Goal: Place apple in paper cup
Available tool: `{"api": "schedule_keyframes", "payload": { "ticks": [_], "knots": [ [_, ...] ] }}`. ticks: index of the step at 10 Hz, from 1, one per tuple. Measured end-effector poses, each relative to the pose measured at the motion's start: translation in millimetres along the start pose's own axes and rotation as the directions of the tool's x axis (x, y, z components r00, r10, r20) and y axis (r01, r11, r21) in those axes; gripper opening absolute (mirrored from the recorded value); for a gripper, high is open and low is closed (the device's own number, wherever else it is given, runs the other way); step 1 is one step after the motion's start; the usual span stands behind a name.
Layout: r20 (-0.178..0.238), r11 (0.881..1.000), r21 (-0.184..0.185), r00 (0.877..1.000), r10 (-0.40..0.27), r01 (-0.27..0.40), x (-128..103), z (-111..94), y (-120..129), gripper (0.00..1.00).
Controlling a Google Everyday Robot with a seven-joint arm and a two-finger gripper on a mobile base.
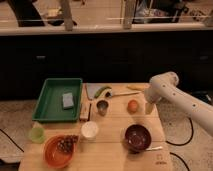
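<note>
Your pincer point(149, 108) hangs just beside the apple point(132, 105). You cannot tell its state. The paper cup point(90, 130) stands well apart.

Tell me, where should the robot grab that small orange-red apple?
Across its widest middle, from straight above, I'd guess. The apple is round and sits apart from the metal cup beside it; the tool hangs close on its other side.
</note>
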Motion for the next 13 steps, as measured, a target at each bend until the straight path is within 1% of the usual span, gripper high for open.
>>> {"api": "schedule_keyframes", "payload": {
  "ticks": [5, 13],
  "knots": [
    [0.018, 0.999, -0.015, 0.999, -0.036, 0.036, 2, 12, -8, 0.8],
    [0.053, 0.996, -0.039, 0.995, -0.079, 0.081, 3, 23, -17, 0.8]
  ]
}}
